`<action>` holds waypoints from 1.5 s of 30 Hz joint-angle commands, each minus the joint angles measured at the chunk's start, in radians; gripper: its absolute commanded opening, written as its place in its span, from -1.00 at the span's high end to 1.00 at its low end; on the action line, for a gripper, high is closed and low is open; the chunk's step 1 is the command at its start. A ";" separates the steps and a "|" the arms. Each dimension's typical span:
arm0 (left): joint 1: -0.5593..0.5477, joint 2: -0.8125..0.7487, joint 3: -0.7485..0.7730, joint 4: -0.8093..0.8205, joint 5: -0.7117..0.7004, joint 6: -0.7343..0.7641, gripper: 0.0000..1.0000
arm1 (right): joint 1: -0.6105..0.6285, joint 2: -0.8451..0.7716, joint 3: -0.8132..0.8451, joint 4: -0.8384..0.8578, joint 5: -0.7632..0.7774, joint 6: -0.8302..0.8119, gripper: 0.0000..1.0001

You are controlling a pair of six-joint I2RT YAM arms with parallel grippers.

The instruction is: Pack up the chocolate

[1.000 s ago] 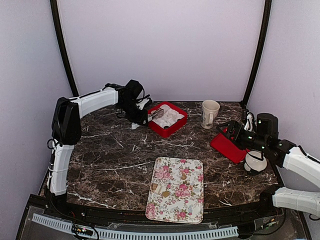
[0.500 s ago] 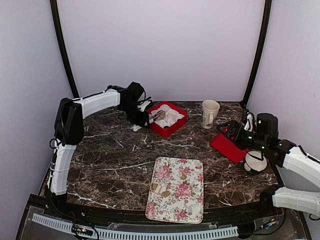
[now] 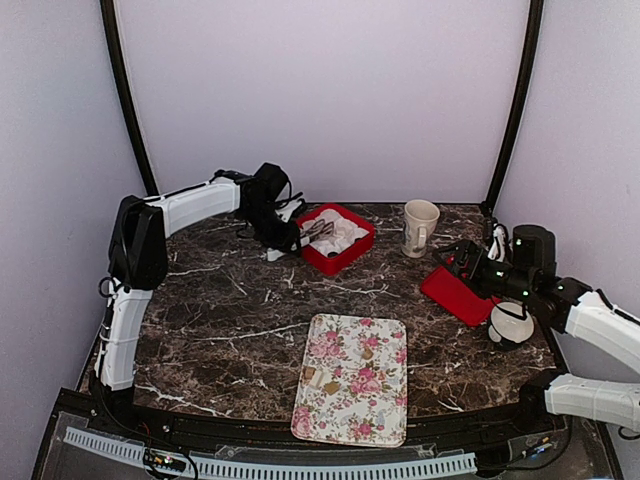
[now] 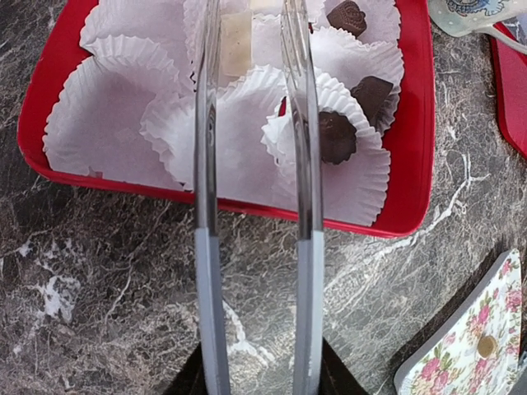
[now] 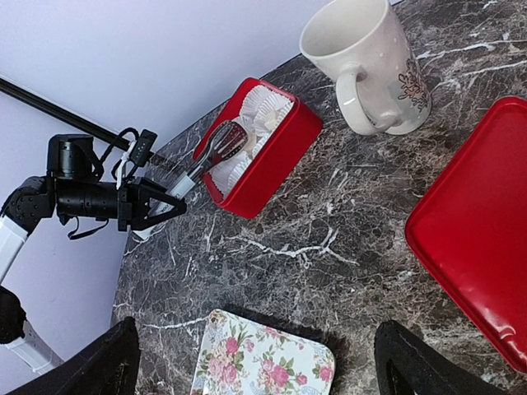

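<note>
The dark marble table [image 3: 230, 310] carries a floral tray [image 3: 380, 400] at its near edge. At the far side stands a red box [image 4: 416, 123] lined with white paper cups [image 4: 115, 123]. A flat red lid [image 3: 452, 292] lies to the right, and a mug [image 3: 420, 227] stands behind it. The left claw [image 5: 169, 204] grips a pair of tongs [image 4: 301, 164], whose blades stand apart above the box's cups. The right claw [image 5: 259, 366] hangs wide open and empty near the lid. Chocolate [image 4: 336, 137] sits in the cups, three dark pieces and a cream one. Small tan bits on the tray may be more of it.
</note>
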 commanded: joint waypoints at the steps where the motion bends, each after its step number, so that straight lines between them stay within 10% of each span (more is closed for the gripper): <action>1: 0.002 -0.141 0.026 0.012 0.015 -0.009 0.31 | -0.006 0.008 0.039 0.044 -0.004 -0.013 -1.00; 22: -0.034 -0.802 -0.549 0.010 0.019 0.026 0.31 | -0.006 0.033 0.066 0.058 -0.091 -0.068 -1.00; 45: -0.630 -1.102 -0.951 -0.228 -0.173 -0.167 0.32 | -0.006 -0.032 0.033 0.038 -0.120 -0.067 -1.00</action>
